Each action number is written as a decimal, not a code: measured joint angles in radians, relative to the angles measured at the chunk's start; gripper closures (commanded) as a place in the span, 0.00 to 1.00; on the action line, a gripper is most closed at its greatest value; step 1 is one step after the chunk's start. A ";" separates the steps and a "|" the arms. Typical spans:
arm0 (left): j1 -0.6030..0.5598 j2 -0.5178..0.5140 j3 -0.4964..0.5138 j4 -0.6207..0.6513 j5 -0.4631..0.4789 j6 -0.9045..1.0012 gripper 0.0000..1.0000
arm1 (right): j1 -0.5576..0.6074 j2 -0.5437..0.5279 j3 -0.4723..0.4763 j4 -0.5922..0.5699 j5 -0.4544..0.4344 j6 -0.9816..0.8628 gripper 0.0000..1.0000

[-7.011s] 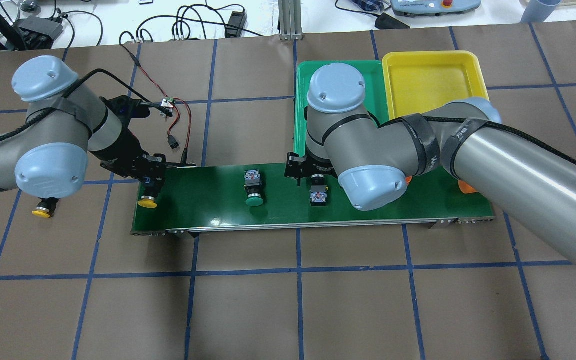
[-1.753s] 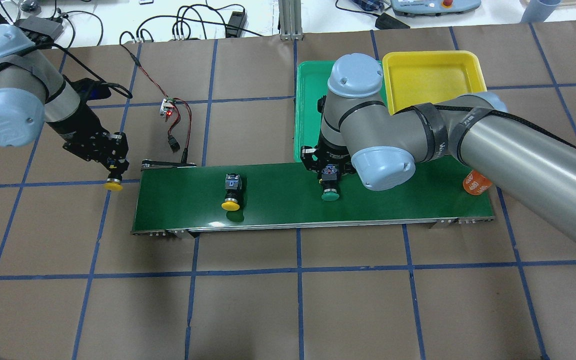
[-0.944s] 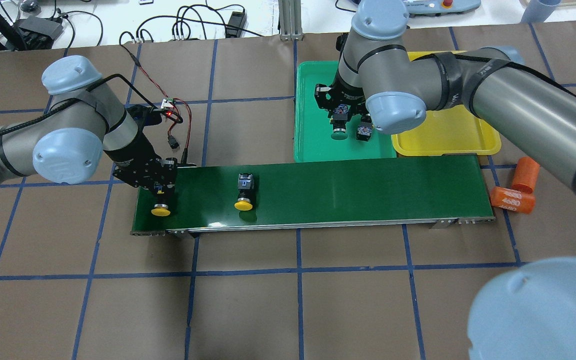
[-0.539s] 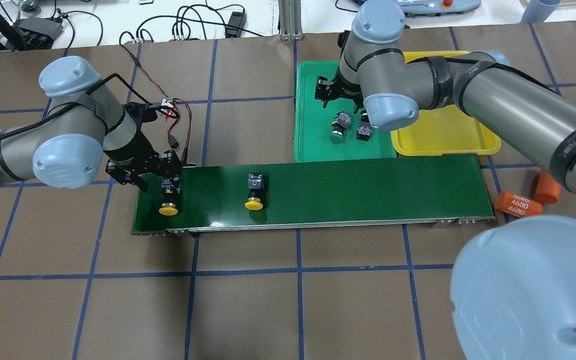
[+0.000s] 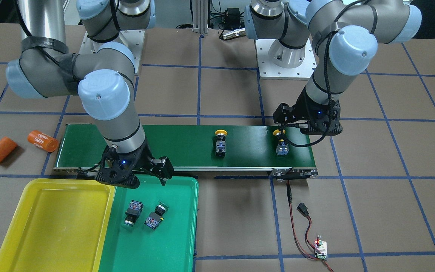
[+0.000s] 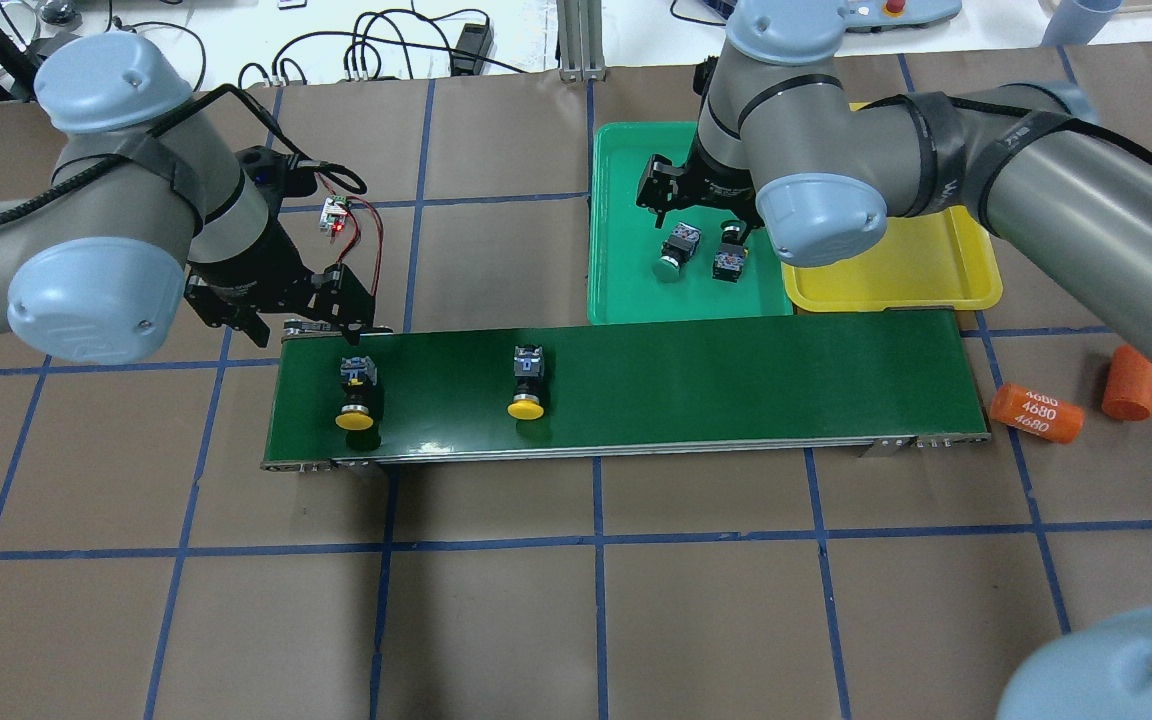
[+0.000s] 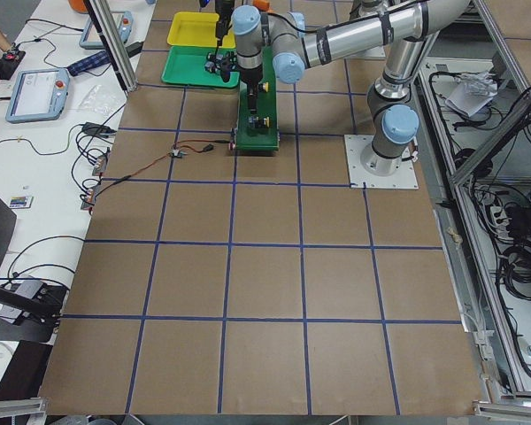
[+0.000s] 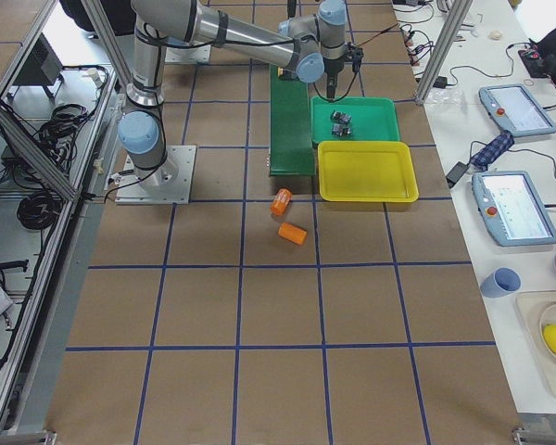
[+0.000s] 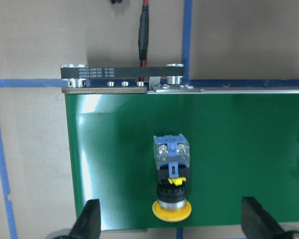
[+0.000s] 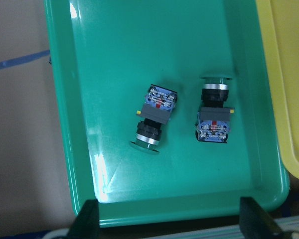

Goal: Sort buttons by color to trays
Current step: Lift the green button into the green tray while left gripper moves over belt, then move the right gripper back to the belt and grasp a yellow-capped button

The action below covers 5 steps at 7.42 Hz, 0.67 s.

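Buttons (image 6: pixel 673 252) (image 6: pixel 731 258) (image 6: pixel 355 395) (image 6: pixel 526 380) counting four: two green-capped lying in green tray (image 6: pixel 626 290), two yellow-capped lying on conveyor belt (image 6: pixel 716 380). Yellow tray (image 6: pixel 896 280) sitting beside green. Two orange cylinders (image 6: pixel 1036 412) (image 6: pixel 1130 382) lying on bench (image 6: pixel 496 620), one reading "4680". Left gripper (image 9: pixel 172 221), right gripper (image 10: pixel 172 219) hovering, jaws released.

The table (image 6: pixel 496 620) was covered in brown paper, marked into squares by blue tape lines (image 6: pixel 596 545) and lit brightly and evenly. Along its far edge ran a white bench (image 6: pixel 236 40) strewn with black cables (image 6: pixel 386 50), with an aluminium post (image 6: pixel 576 40) rising near the middle. In the right-hand side view the bench carried two teach pendants (image 8: pixel 514 207) and a blue cup (image 8: pixel 502 281).
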 measured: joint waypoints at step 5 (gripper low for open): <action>-0.058 0.105 0.051 -0.067 0.024 -0.001 0.00 | -0.003 -0.261 0.234 0.118 -0.041 0.011 0.00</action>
